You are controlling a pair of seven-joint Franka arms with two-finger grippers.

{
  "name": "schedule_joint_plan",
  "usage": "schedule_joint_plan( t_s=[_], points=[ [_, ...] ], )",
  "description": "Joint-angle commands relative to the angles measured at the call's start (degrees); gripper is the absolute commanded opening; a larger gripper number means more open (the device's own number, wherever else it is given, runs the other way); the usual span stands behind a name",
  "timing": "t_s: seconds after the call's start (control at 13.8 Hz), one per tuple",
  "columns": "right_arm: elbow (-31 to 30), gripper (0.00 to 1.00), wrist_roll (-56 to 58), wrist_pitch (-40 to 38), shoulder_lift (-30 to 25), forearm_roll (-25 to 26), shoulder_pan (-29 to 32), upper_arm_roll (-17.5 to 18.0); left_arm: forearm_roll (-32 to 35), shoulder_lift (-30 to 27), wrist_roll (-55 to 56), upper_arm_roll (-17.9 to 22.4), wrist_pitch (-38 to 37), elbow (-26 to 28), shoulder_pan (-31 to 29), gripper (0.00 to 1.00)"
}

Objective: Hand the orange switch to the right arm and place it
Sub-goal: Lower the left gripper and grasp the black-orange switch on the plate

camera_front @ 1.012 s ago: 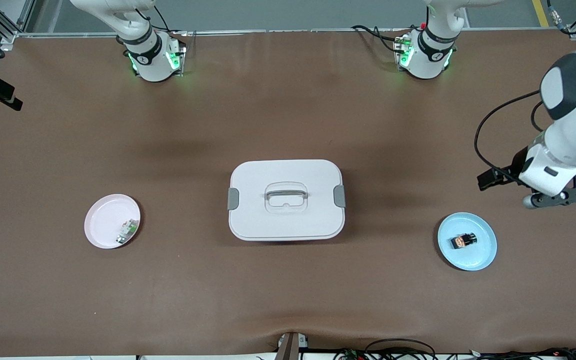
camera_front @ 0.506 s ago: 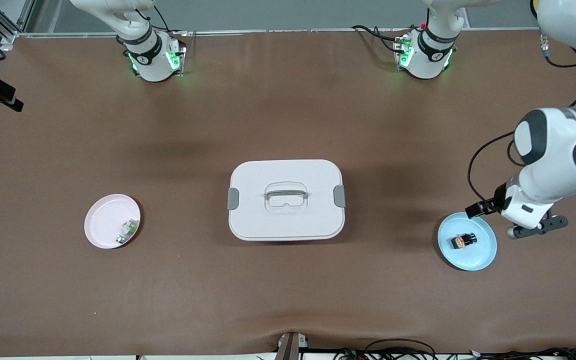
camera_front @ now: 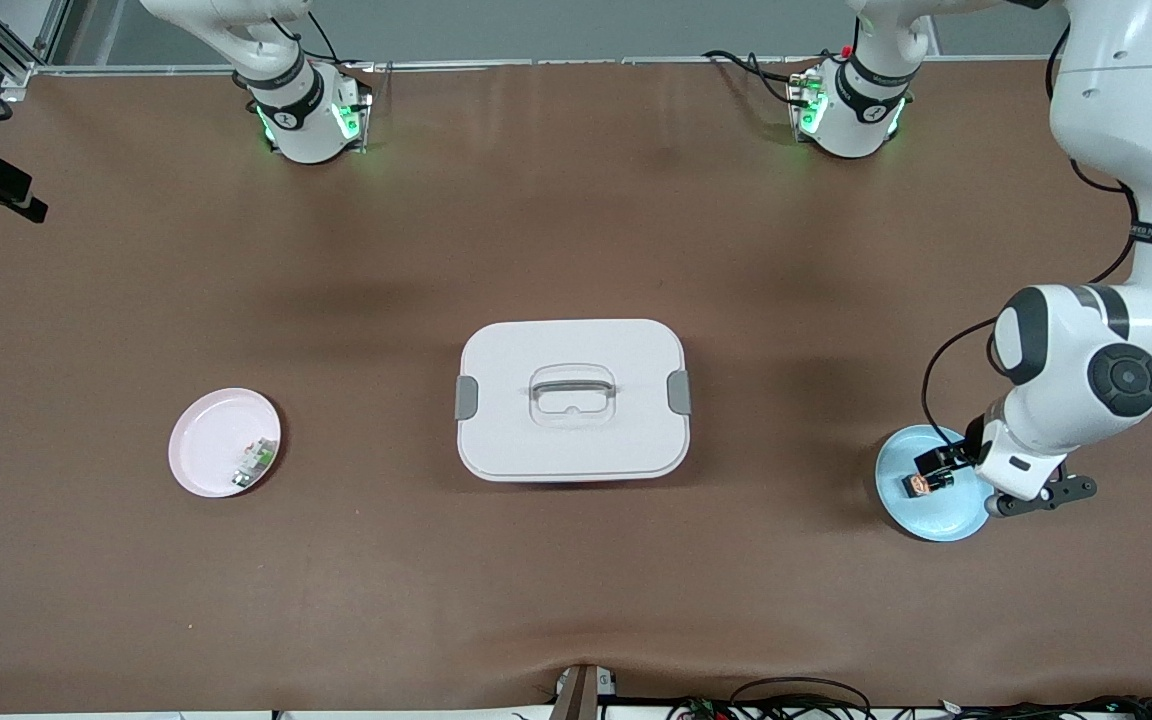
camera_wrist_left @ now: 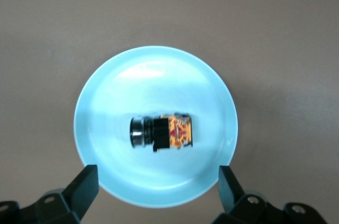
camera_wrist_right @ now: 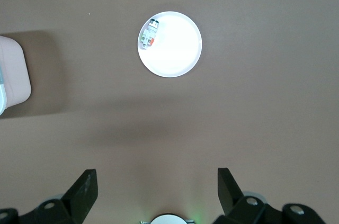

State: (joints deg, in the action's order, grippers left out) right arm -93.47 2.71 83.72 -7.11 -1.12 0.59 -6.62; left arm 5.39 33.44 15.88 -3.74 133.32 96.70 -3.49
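Down low over the blue plate, left hand, fingers spread wide, holding nothing. Right under it, lying on its side in the middle of that plate, the orange switch: black body, round dark end, orange part glowing. Not touched by either finger. Blue plate sitting on the brown table, at the left arm's end. Up high over the table, right hand, fingers spread wide too, empty, waiting; in sight at the left edge of the front view. Far below it, a pink plate at the right arm's end of the table, looking white from up there, with a small white-and-green part near its rim. Between the two plates, in the middle of the table, a white box with a lid, grey clips at both ends and a grey handle on top.
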Motion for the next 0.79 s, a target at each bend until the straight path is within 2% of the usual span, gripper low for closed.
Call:
schedule_joint_plan(
  t_s=[0.0, 0.58, 0.72],
  points=[
    [1.19, 1.00, -0.07, -1.01, 0.52, -0.55, 0.55, 0.47, 1.03, 3.47, 0.65, -0.21, -0.34, -3.19, 0.24, 1.00],
    [-0.92, 1.00, -1.04, -0.49, 0.70, -1.08, -3.75, 0.47, 1.21, 8.13, 0.12, 0.05, 0.80, -5.56, 0.24, 1.00],
    [-1.45, 1.00, -1.04, -0.14, 1.39, -3.79, -4.11, 0.47, 1.99, 8.75, 0.03, 0.05, 0.98, -6.26, 0.24, 1.00]
  ],
)
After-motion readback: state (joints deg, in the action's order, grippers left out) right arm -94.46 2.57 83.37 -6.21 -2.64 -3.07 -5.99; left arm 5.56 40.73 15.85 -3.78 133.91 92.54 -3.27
